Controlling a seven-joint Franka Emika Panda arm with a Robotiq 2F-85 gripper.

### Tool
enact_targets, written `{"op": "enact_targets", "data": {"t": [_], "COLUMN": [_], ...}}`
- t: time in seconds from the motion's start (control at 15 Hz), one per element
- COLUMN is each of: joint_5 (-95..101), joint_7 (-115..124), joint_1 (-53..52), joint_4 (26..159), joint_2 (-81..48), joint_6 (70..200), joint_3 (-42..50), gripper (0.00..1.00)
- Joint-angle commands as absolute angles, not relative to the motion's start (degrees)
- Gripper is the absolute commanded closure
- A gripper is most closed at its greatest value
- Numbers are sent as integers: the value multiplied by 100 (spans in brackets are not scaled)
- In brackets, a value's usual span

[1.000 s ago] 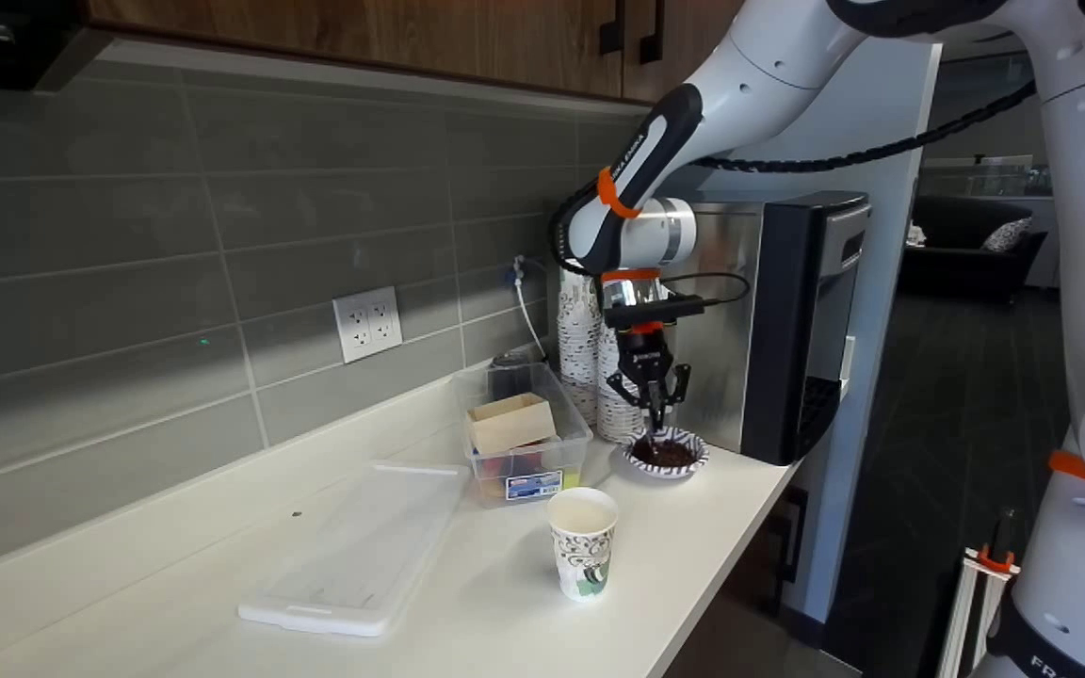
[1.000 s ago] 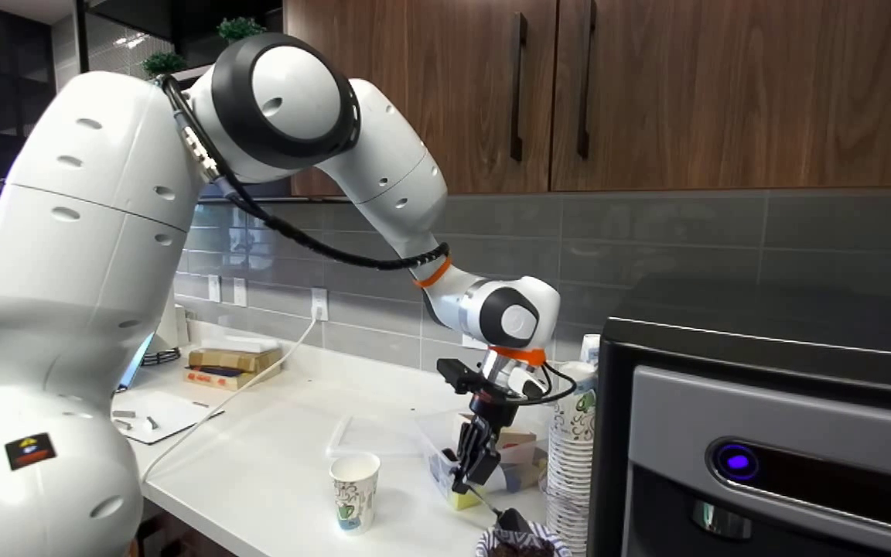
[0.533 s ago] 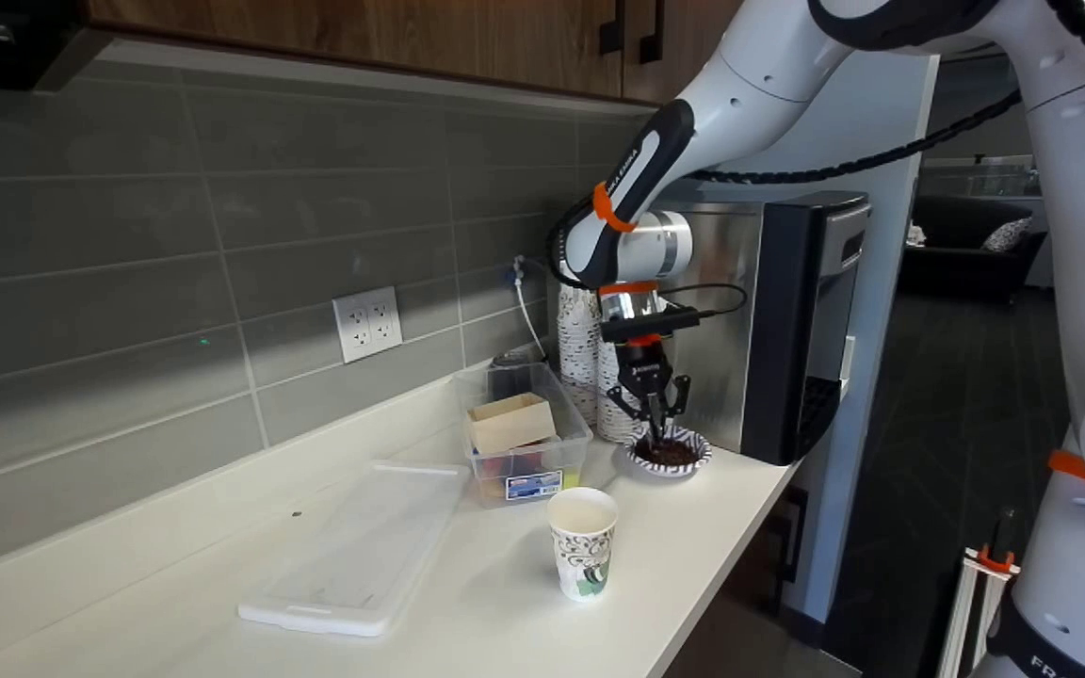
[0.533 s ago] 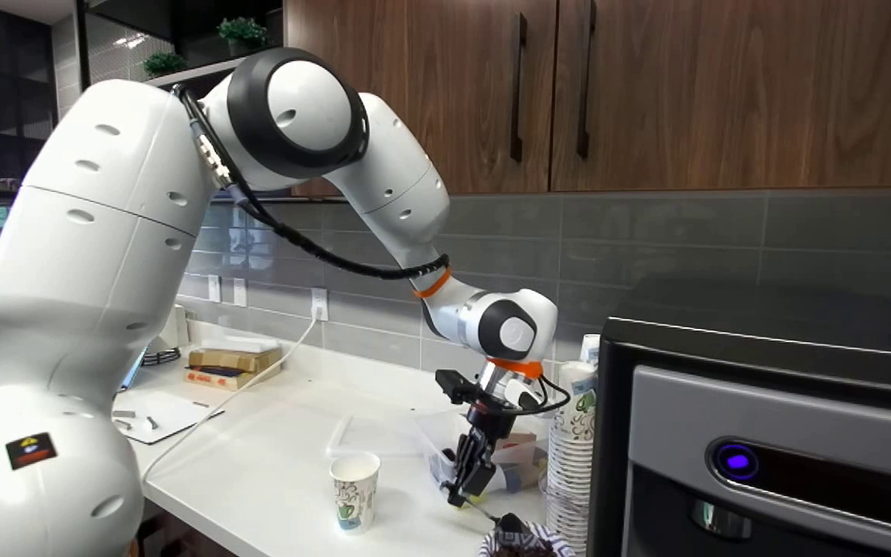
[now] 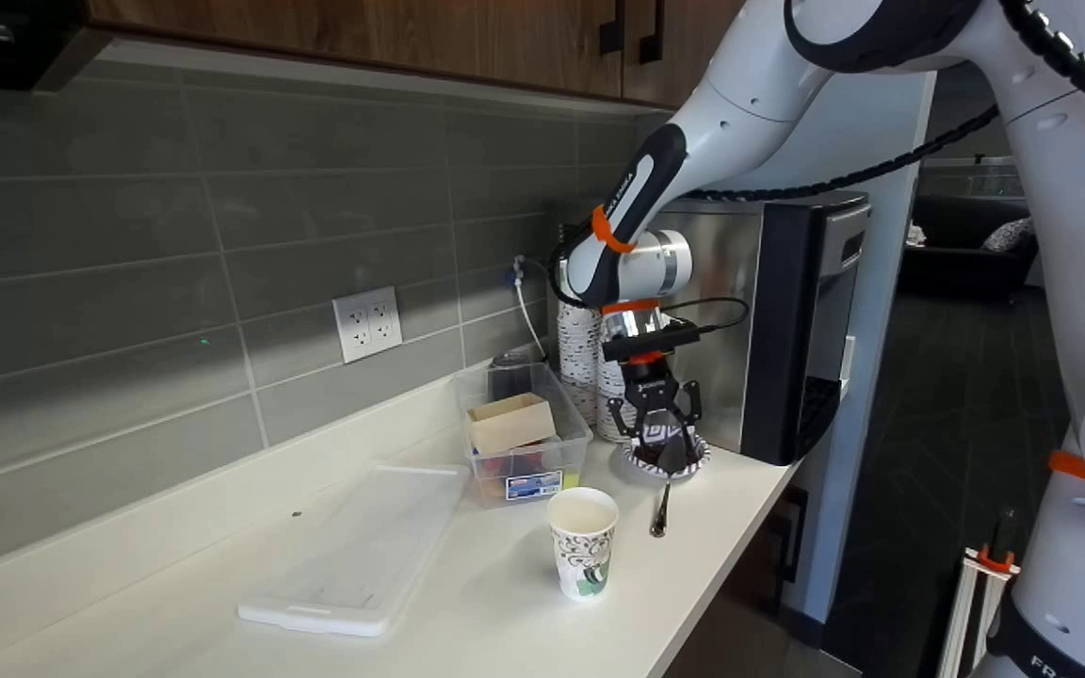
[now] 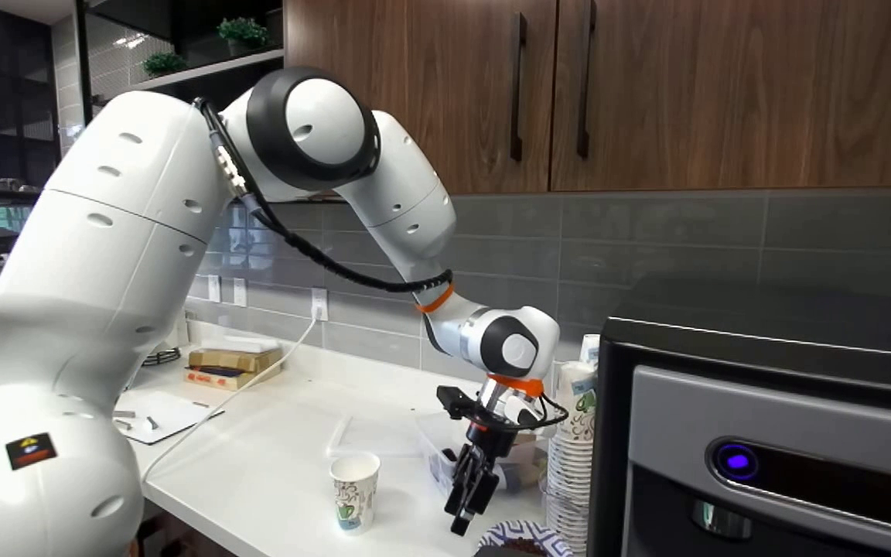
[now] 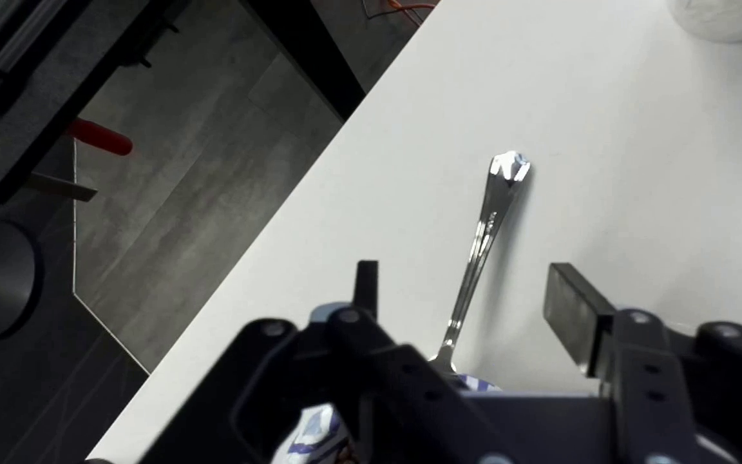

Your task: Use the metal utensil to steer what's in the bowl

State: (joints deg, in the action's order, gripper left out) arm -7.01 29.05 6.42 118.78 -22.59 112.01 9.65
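In both exterior views, angled at tiled wall from crossing directions, sharing cup; in wrist view, closer, downward, apparently catching bowl.

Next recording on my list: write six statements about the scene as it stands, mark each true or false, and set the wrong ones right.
1. The metal utensil has its handle sticking out past the rim of the patterned bowl. True.
2. That metal utensil is firmly gripped. False: the gripper is open and not holding it.
3. The patterned bowl is empty. False: dark brown contents show inside it.
4. The single paper cup stands upright on the counter. True.
5. A pale plastic lid lies on the counter beside the clear plastic bin. True.
6. That clear plastic bin is empty. False: a tan cardboard box sticks up in it.
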Motion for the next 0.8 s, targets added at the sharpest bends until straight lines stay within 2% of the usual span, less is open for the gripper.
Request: {"op": "enact_targets", "data": {"t": [0.0,0.73], "joint_5": [-596,-544], "joint_7": [3077,3132], "joint_1": [548,549], "joint_4": [11771,11778], "joint_2": [-2338,-2309], "joint_6": [11165,11219], "joint_3": [1050,1089], "gripper": [2,0]}}
